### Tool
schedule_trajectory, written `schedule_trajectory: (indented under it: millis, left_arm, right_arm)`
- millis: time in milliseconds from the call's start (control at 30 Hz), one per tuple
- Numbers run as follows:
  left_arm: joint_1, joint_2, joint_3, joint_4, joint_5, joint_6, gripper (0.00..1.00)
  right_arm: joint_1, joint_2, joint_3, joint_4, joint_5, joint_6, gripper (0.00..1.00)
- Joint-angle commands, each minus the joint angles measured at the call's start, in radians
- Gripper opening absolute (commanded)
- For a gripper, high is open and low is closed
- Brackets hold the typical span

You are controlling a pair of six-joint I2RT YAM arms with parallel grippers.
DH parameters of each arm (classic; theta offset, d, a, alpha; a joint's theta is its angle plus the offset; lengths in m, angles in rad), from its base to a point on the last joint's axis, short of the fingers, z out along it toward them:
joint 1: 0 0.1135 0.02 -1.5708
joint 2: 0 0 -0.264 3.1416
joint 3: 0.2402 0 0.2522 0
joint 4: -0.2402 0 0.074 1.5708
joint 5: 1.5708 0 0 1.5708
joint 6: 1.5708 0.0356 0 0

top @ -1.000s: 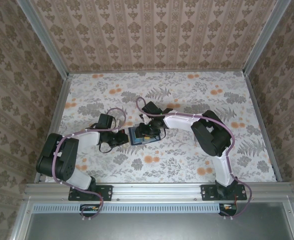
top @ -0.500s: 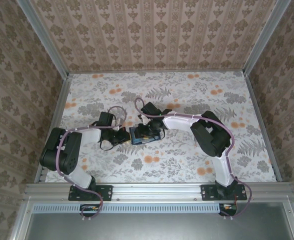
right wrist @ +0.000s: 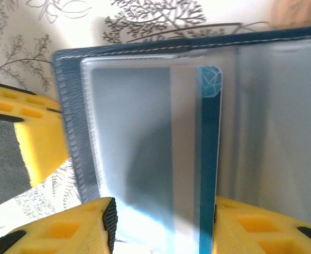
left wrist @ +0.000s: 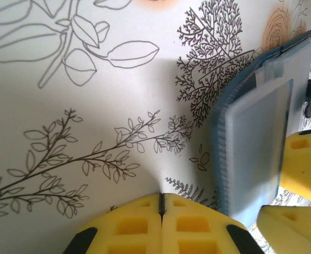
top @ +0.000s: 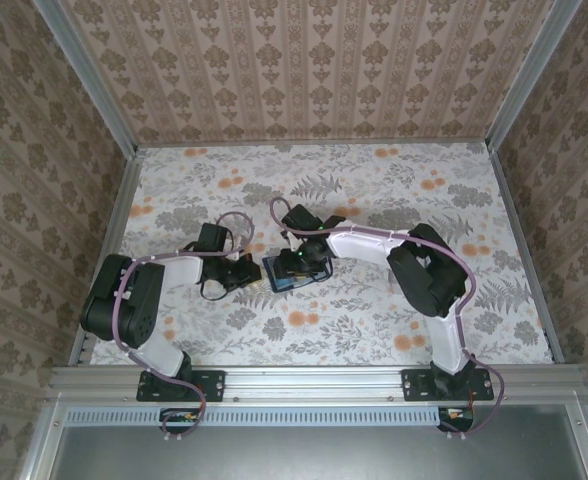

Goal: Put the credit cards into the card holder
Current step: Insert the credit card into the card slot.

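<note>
The card holder (top: 286,278), a small flat dark navy-blue folding wallet with a greyish inside, lies opened out on the tabletop (top: 374,190), a white surface printed with grey ferns and orange blooms. It lies directly under the right pincer and just to the right of the left pincer's tips.

The left pincer (left wrist: 161,211) is clenched. Its two yellow honeycomb fingertips meet along a thin seam with nothing between them. They sit low over the tabletop at the holder's stitched outer edge. Whether they touch that edge, I cannot tell.

The right pincer (right wrist: 163,222) reaches in from the opposite side. Its yellow fingertips stand apart, with a credit card (right wrist: 184,159) between them, close to the right one but not pinched. This thin rectangular card is pale grey with a teal stripe down one side.

From between those fingertips the card runs forward over the open holder. Its far end with the rounded corner lies at a clear plastic sleeve (right wrist: 129,106) on the holder's left half. How deep it sits in that sleeve is unclear.

The holder's other half spreads out to the right of the right pincer's fingers.
</note>
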Motion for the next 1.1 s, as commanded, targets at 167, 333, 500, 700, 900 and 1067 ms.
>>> schedule_trajectory:
  millis: [167,333,500,700,900,1067]
  left_arm:
    - [-0.003,0.056,-0.032,0.038,-0.107,0.018,0.00]
    - [0.001,0.008,-0.033,0.018,-0.124,0.028,0.04]
    - [0.004,-0.048,-0.019,-0.037,-0.168,0.047,0.08]
    - [0.003,-0.075,-0.008,-0.024,-0.151,0.043,0.14]
    - [-0.025,-0.104,-0.020,0.004,-0.131,0.013,0.25]
    - [-0.025,-0.156,-0.051,-0.004,-0.150,0.013,0.28]
  right_arm:
    - [0.003,-0.089,0.029,-0.178,0.178,-0.028,0.50]
    - [0.004,-0.172,-0.030,-0.187,0.202,-0.074,0.50]
    - [-0.006,-0.293,-0.134,-0.172,0.243,-0.102,0.48]
    - [-0.012,-0.244,-0.153,-0.113,0.172,-0.099,0.38]
    - [-0.010,-0.135,-0.091,-0.121,0.303,-0.087,0.43]
    - [-0.010,-0.076,-0.062,-0.102,0.306,-0.093,0.44]
